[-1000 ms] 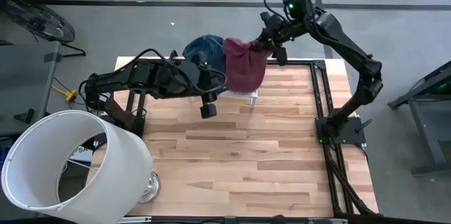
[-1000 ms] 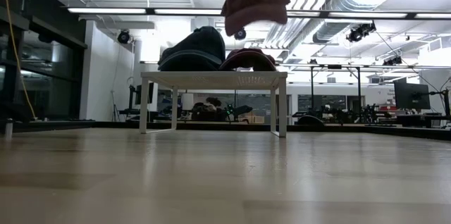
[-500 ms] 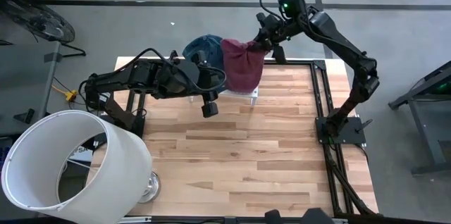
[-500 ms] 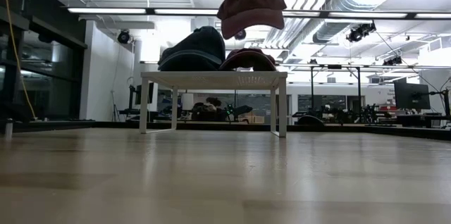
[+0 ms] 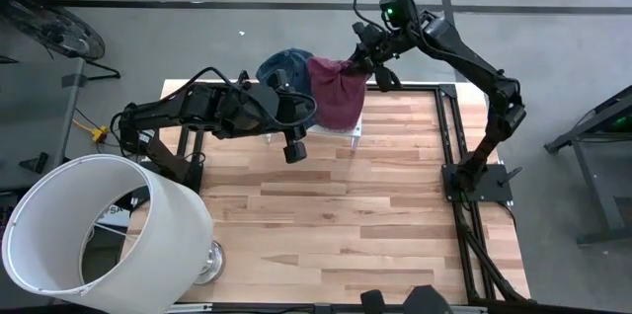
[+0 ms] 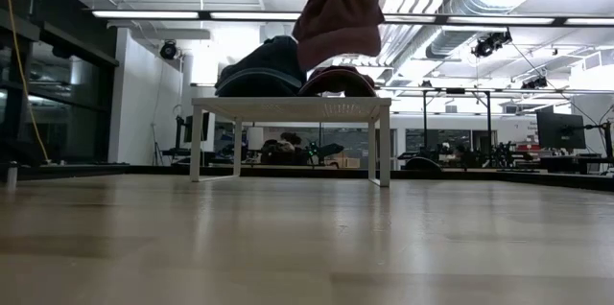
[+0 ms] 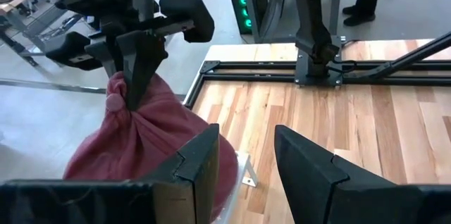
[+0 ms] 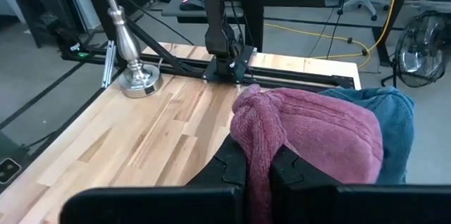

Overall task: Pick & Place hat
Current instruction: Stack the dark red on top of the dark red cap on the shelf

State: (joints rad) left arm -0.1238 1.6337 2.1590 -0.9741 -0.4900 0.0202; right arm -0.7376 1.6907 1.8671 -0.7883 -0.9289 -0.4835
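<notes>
A maroon knit hat [image 5: 336,97] hangs from my right gripper [image 5: 359,61] above a small white rack [image 6: 288,104] at the table's far edge. In the low view the held hat [image 6: 336,17] is just above the rack top. A dark blue hat [image 6: 261,65] and a second maroon hat [image 6: 338,81] rest on the rack. My left gripper [image 7: 246,146] stands open beside the hanging hat, toward the table's left and near side, with nothing between its fingers. My right gripper pinches a bunched fold at the hat's top [image 7: 116,101] between its two fingers [image 7: 137,76]. The fingers slant downward onto it. In the right wrist view the twisted cloth [image 8: 257,129] runs back between the shut fingers. The hat hangs slack below them, clear of the rack.
A lamp with a big white shade [image 5: 99,225] and a metal foot [image 5: 207,265] stands at the table's near left corner. A black frame rail [image 5: 456,136] and the right arm's base [image 5: 476,178] lie along the right edge. Bare wood [image 5: 336,215] fills the middle.
My right gripper has moved toward the table's left edge and down with the maroon hat. The hat still hangs slack and now sits lower, closer to the hats on the rack.
</notes>
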